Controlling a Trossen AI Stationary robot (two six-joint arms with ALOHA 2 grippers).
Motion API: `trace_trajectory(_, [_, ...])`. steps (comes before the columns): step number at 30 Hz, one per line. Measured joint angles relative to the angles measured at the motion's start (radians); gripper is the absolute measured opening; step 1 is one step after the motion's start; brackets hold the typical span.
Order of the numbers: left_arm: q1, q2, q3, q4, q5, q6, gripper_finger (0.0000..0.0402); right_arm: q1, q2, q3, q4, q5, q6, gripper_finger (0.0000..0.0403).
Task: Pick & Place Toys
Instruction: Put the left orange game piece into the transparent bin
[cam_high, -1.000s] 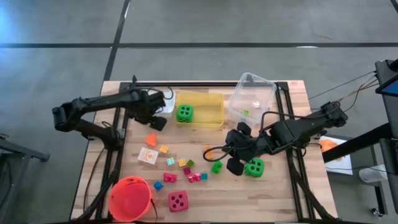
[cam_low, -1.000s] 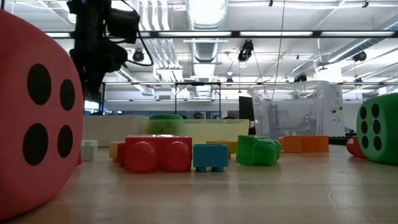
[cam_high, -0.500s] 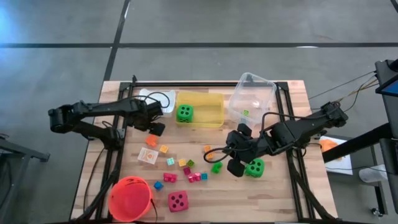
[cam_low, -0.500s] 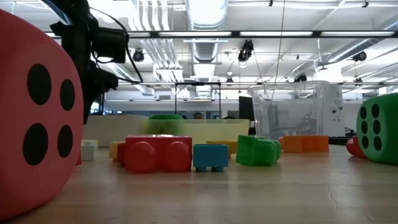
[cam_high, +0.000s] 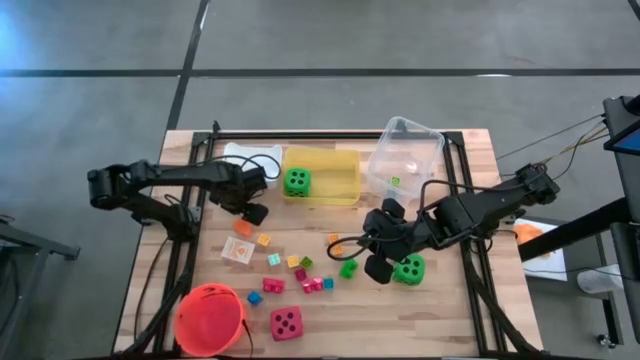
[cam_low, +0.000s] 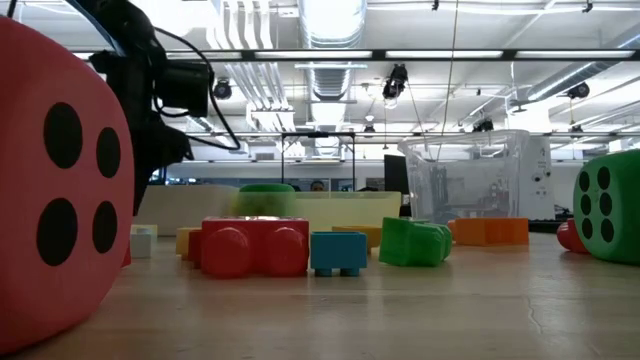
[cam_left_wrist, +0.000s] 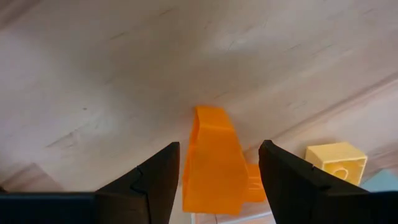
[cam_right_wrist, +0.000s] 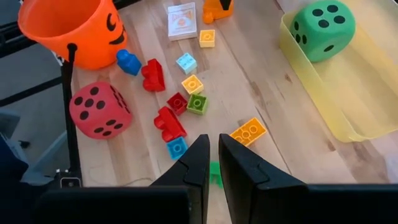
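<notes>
Step in hand: the orange wedge (cam_left_wrist: 214, 158) is framed between the parted fingers of the left gripper (cam_high: 251, 205), which hangs just above it; nothing is held.
Next move: a descent and a squeeze on the wedge are judged to be called for, clear of the yellow block (cam_left_wrist: 336, 160) beside it.
Right gripper (cam_high: 378, 256): fingers pressed together, empty, poised beside a green die (cam_high: 408, 268).
Surface: a wooden table (cam_high: 455, 320) is strewn with small blocks; another green die (cam_high: 296, 181) is already seen in the yellow bin (cam_high: 340, 180).
Room: an open hall with ceiling lights is seen behind.

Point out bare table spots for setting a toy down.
Bare wood along the front edge between the pink-red die and the green die, and between the yellow bin and the blocks. Crowded around those blocks.
</notes>
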Motion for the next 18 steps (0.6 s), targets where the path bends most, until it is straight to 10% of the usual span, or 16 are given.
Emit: trace_trajectory(18, [-0.036, 0.162, -0.001, 0.02, 0.038, 0.062, 0.0208, 0.0, 0.0, 0.0, 0.006, -0.024, 0.014, 0.0032])
